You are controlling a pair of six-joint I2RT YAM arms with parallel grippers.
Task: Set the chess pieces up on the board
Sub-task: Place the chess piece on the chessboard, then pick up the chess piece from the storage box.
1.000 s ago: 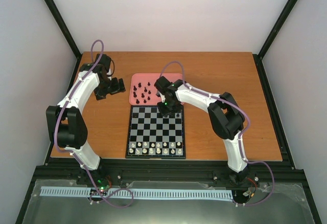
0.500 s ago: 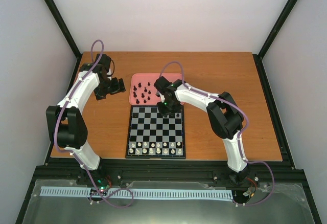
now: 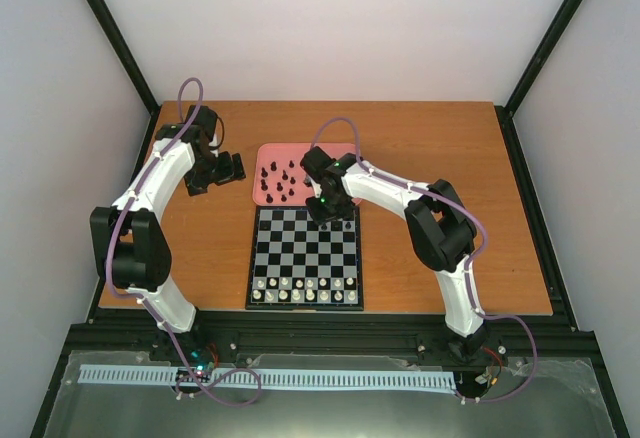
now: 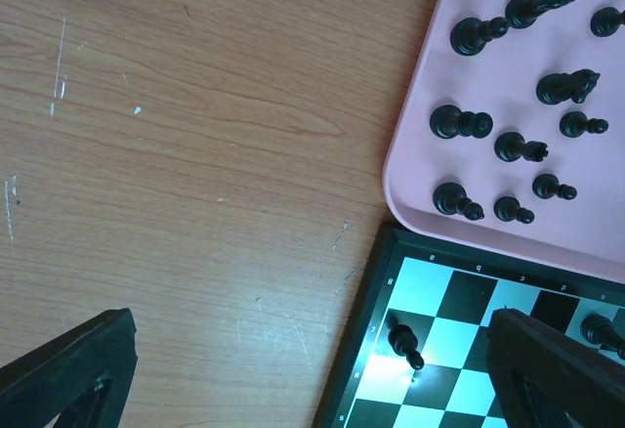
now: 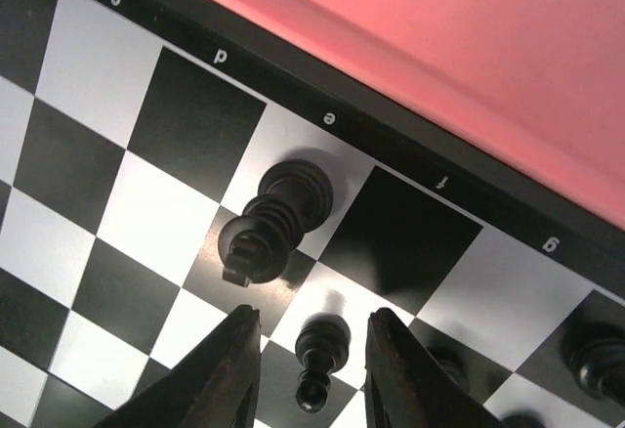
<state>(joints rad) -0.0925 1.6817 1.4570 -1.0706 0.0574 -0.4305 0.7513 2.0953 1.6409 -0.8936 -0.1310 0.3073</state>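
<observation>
Evidently the job was under halfway: most tiny black chess pieces (image 4: 518,146) sat in the plain pink rectangular tray (image 4: 508,76), w/ only a few on the black-and-silver chequered board (image 3: 305,248), incl. a tall black piece (image 5: 273,221). Right gripper (image 5: 314,319) stood slightly parted, gaps either side of a small black pawn (image 5: 317,350). Left gripper (image 4: 311,316) gaped wide & empty beside the tray. White chess figures (image 3: 305,293) filled the near rows. From above, the right arm hid the far rows, and the left wrist view cut the tray off.
</observation>
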